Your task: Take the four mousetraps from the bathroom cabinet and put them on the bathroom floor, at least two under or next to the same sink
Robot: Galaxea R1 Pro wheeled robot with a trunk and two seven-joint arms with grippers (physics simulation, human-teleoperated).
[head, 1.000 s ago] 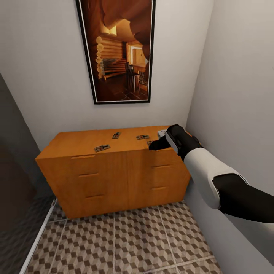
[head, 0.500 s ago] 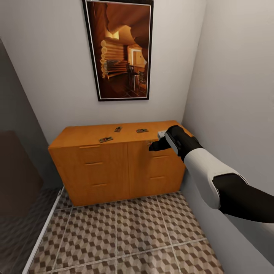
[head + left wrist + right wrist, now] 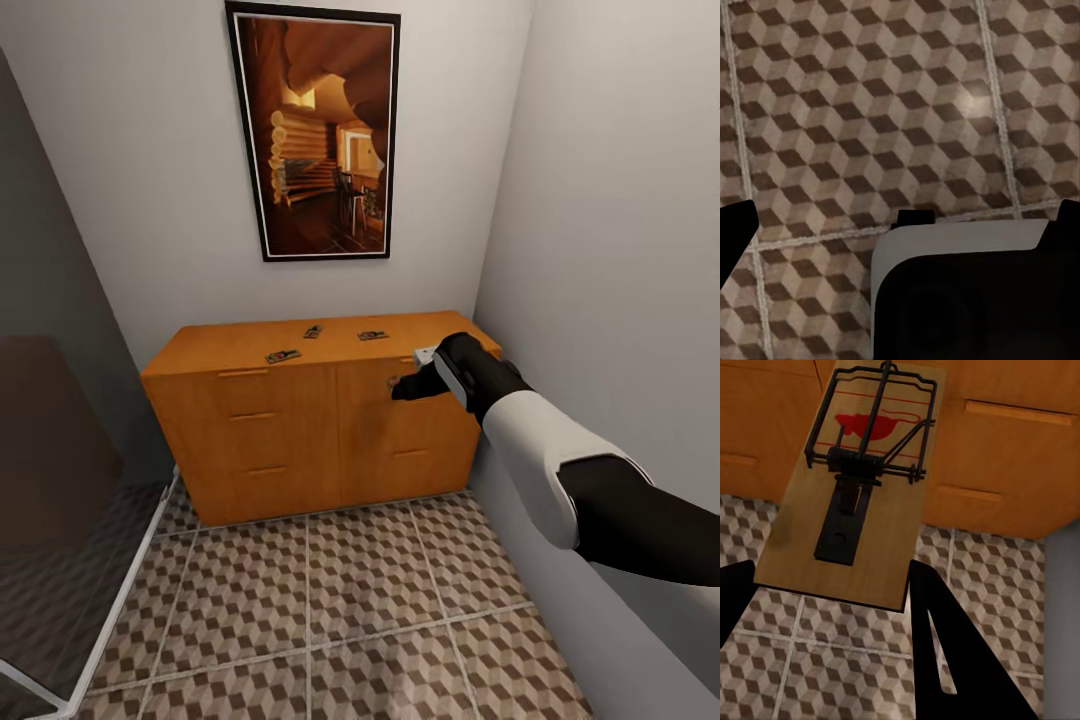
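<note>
Right pincer (image 3: 400,386) clamps one mousetrap (image 3: 859,484) flat between its fingers, carried clear of the cabinet (image 3: 300,440) for the tiled bathroom floor (image 3: 330,600). Three traps (image 3: 283,355) remain on top. Left pincer (image 3: 900,225) hangs over tiles; I cannot tell its gap.

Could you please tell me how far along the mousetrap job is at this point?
None lies on the bathroom floor yet. In hand: the right gripper is shut on one mousetrap, held in front of the cabinet. Left: three mousetraps sit on the cabinet top, and all four need placing, two by the sink.
</note>
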